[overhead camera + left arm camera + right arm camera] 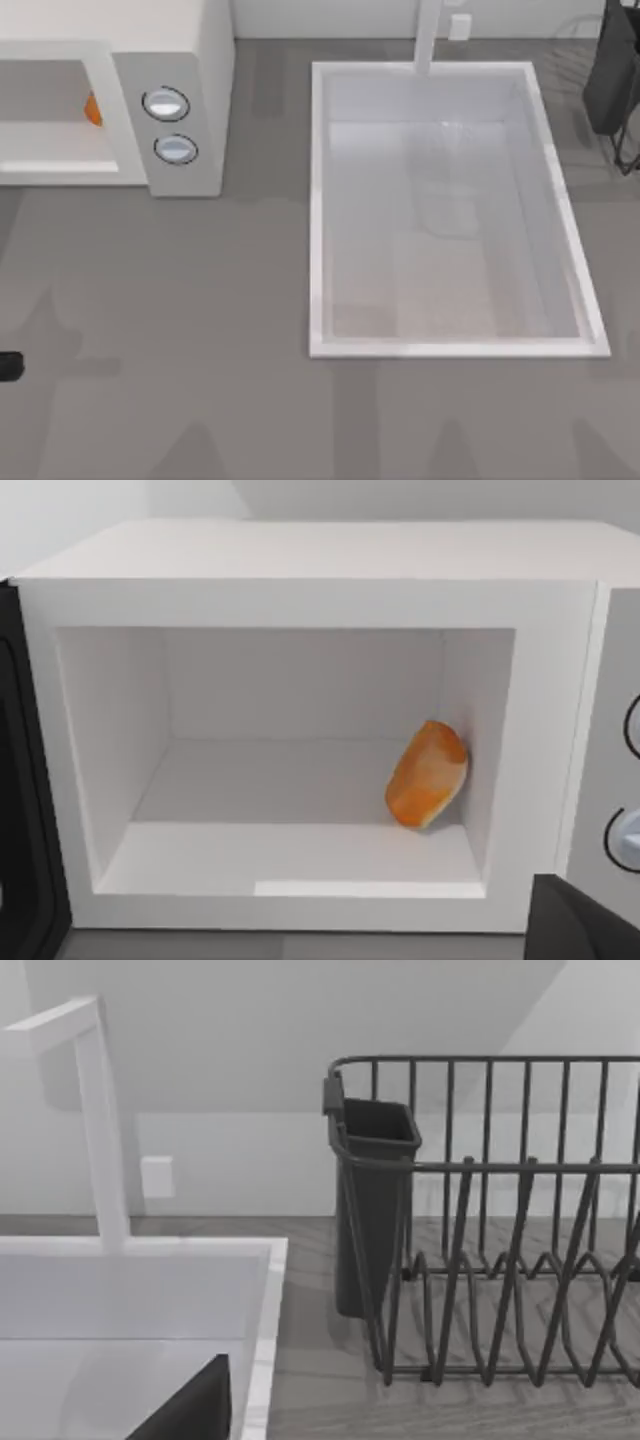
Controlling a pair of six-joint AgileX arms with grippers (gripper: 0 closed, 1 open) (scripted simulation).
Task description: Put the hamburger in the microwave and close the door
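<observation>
Orange hamburger (427, 774), soft and light, leans on the microwave (190, 60) cavity's knob-side wall; dark door (20, 810) stands open, best pushed at its free edge; claw states cannot be told

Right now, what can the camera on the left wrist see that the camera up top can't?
The left wrist view sees the microwave's whole inside: the orange hamburger leans against the cavity's side wall by the knobs, and the dark open door stands at the other side. The top view sees the white sink, the tap and a dark dish rack in the far right corner. Both see the microwave, the hamburger and the knobs.
</observation>
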